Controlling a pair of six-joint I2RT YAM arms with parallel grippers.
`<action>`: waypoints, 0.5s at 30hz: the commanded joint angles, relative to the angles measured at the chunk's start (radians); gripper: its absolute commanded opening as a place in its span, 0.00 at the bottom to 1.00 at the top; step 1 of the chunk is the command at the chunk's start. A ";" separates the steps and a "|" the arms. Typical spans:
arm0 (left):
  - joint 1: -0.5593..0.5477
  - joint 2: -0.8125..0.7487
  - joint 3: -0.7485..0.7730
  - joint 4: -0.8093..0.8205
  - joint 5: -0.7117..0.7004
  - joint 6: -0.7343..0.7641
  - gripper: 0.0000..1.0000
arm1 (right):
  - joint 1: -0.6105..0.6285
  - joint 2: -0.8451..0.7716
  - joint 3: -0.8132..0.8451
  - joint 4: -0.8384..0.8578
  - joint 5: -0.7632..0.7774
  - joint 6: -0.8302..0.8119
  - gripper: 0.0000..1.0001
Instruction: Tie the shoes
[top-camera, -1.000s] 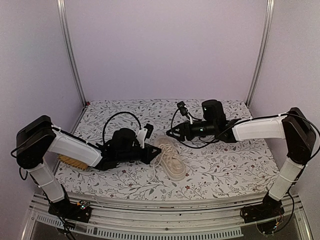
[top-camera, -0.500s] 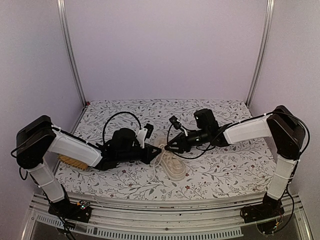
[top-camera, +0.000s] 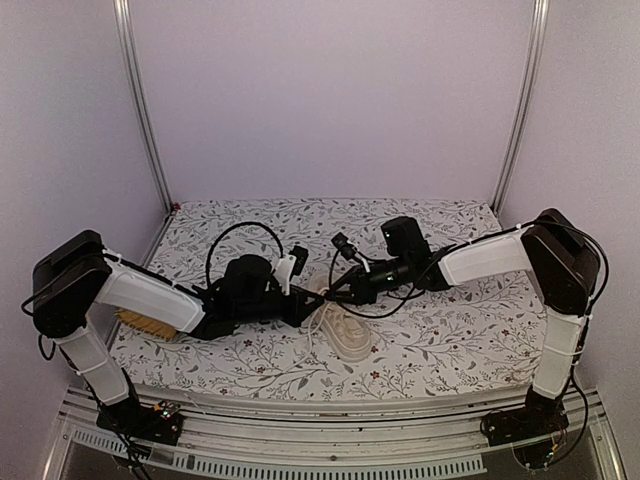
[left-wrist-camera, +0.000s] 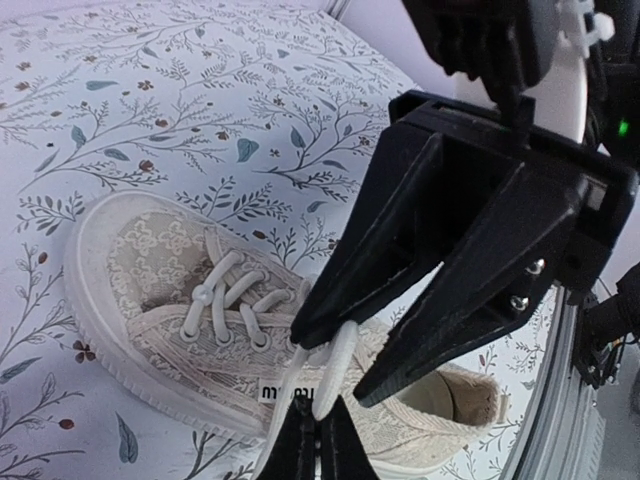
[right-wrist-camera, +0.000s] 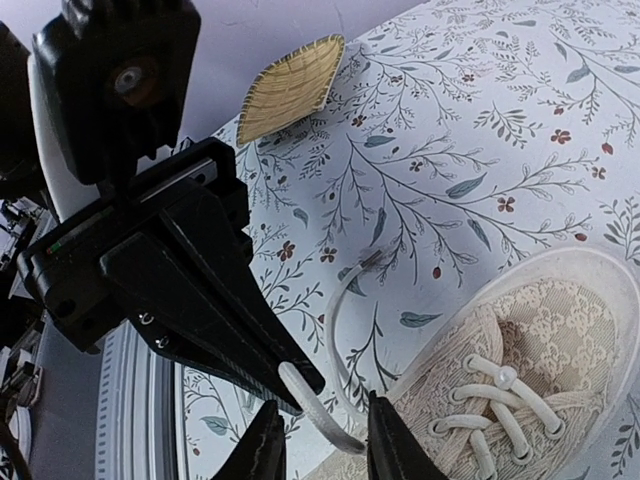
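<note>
Floral tablecloth (top-camera: 450, 340), near the middle: pinches 1 lace (left-wrist-camera: 335, 365) in left gripper (left-wrist-camera: 318, 425), straddles it with right gripper (right-wrist-camera: 322, 410) spread. No knot on shoe (left-wrist-camera: 170, 260) yet; tying barely begun.

even, soft, shadowless light; wrist views sharp, overhead view slightly grainy.
</note>
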 joint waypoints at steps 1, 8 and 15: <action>0.002 0.015 0.023 -0.001 0.007 0.003 0.00 | 0.000 0.016 0.027 0.003 -0.030 -0.007 0.14; 0.027 -0.024 -0.044 0.002 -0.017 -0.011 0.33 | -0.001 -0.027 -0.011 0.003 -0.002 -0.018 0.02; 0.087 -0.066 -0.139 0.049 -0.021 -0.034 0.54 | 0.000 -0.049 -0.038 0.005 0.004 -0.020 0.02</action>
